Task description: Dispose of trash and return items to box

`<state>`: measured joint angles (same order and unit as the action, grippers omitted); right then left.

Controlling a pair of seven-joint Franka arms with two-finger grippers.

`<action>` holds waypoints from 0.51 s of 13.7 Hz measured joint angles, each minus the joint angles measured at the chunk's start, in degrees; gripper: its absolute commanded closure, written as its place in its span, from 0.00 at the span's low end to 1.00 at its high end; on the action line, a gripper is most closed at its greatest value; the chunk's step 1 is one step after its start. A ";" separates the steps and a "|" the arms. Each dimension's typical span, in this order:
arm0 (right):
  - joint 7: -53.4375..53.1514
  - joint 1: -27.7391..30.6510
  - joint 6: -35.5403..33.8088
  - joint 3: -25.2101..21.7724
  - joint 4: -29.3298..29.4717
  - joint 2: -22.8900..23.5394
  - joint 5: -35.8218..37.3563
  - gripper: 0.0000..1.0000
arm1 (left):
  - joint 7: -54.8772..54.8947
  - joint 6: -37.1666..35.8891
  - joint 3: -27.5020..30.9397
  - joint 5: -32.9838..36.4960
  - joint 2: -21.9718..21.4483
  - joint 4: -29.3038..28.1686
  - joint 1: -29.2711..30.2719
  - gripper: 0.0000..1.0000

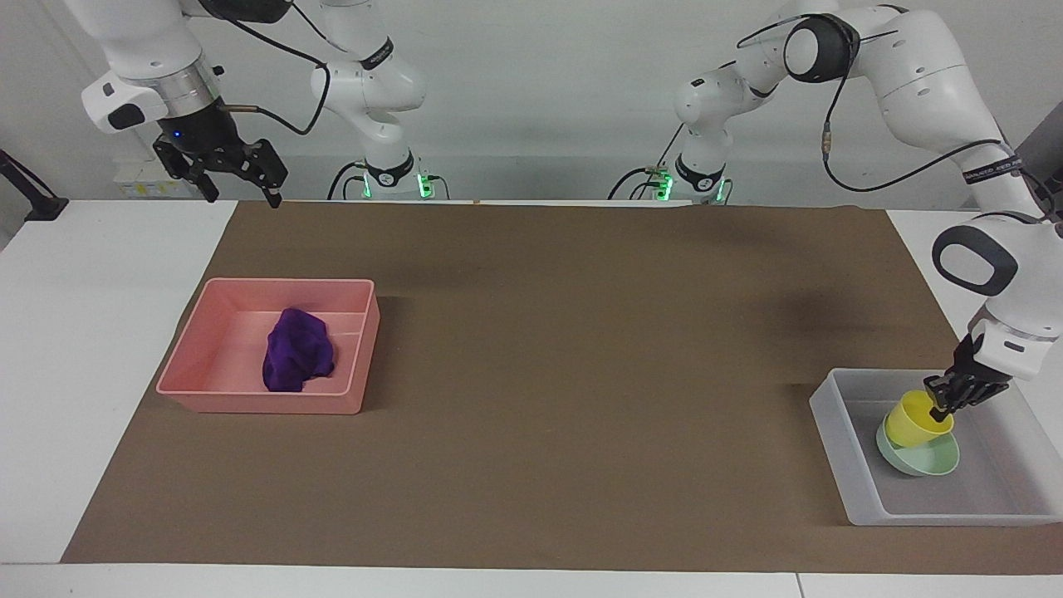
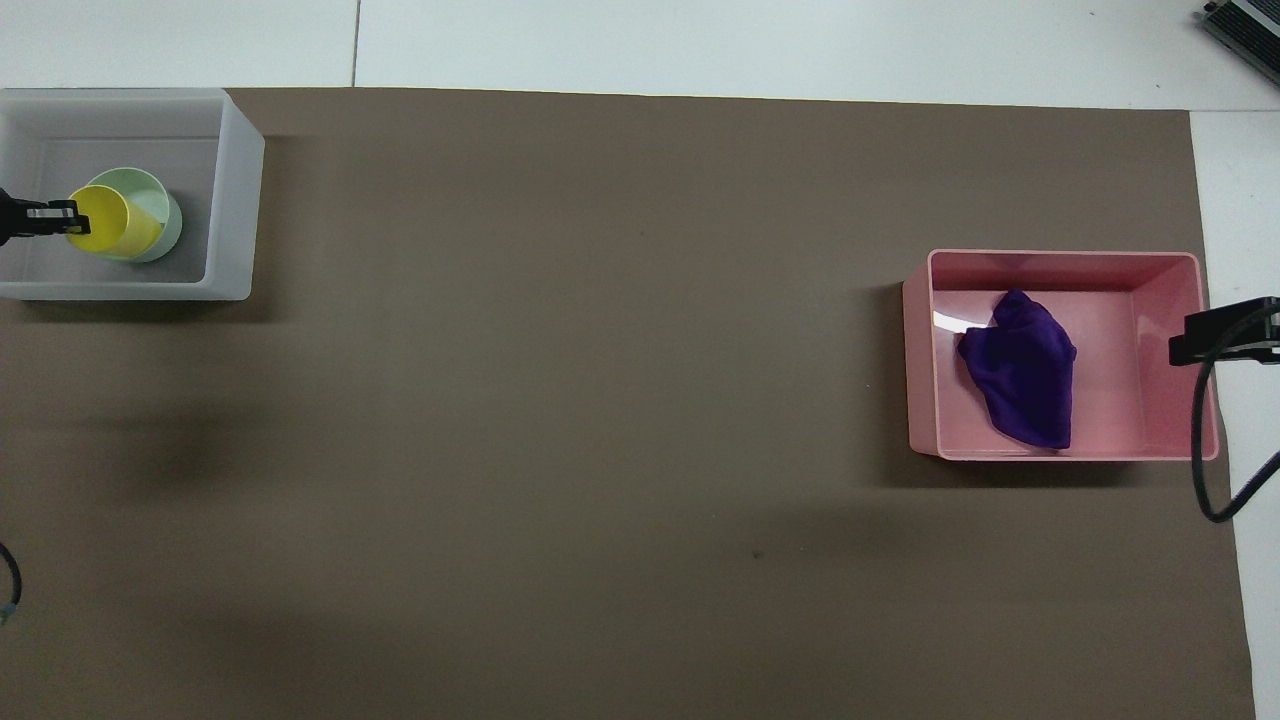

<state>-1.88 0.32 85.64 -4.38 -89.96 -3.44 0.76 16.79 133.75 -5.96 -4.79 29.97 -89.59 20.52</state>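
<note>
Facing view first: the yellow cup [image 1: 916, 420] sits tilted in the mint-green bowl [image 1: 918, 456], its base down in the bowl's hollow and its mouth leaning up toward the left gripper [image 1: 942, 404]. The jaws are pinching the cup's rim, one finger inside the mouth and one outside, on the side of the cup toward the left arm's end of the surface. So the cup lies just below and inward from the jaws, its long axis slanting away from them into the bowl. That slant is what the coming move turns on, I'd judge: if the jaws part here, the cup either settles nested in the bowl or tips over its edge.

Both bowl and cup are inside the frosted box [image 1: 839, 432], which stands at the left arm's end of the surface. From overhead the cup [image 2: 110, 221] covers part of the bowl [image 2: 150, 205] within the box [image 2: 235, 190], and the left gripper [image 2: 48, 212] meets the cup's rim at the picture's edge (whether the cup's base rests fully on the bowl I can't quite tell from here).

At the right arm's end, the purple cloth [image 1: 297, 350] lies crumpled in the pink tray [image 1: 191, 365]. The right gripper [image 1: 239, 183] hangs high over the tray's outer end, jaws spread and empty; that arm waits. The left arm is plainly the one placed to finish.
</note>
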 measured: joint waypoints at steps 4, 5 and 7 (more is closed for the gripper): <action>0.01 -0.85 -0.04 0.29 -0.14 -0.03 0.03 0.00 | 0.00 -0.78 -0.06 -0.01 -0.15 0.00 0.00 0.00; 0.01 -1.15 -0.04 0.36 -0.30 -0.03 0.08 0.00 | 0.03 -1.39 -0.14 -0.01 -0.61 0.28 -0.01 0.00; 0.01 -1.30 -0.04 0.36 -0.47 -0.04 0.19 0.00 | 0.12 -3.57 -0.55 -0.01 -2.93 0.49 -0.30 0.00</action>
<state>-1.87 -0.99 85.60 -4.03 -90.43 -3.49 0.95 16.91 130.17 -6.51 -4.80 27.04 -89.11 20.23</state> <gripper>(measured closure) 0.000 0.167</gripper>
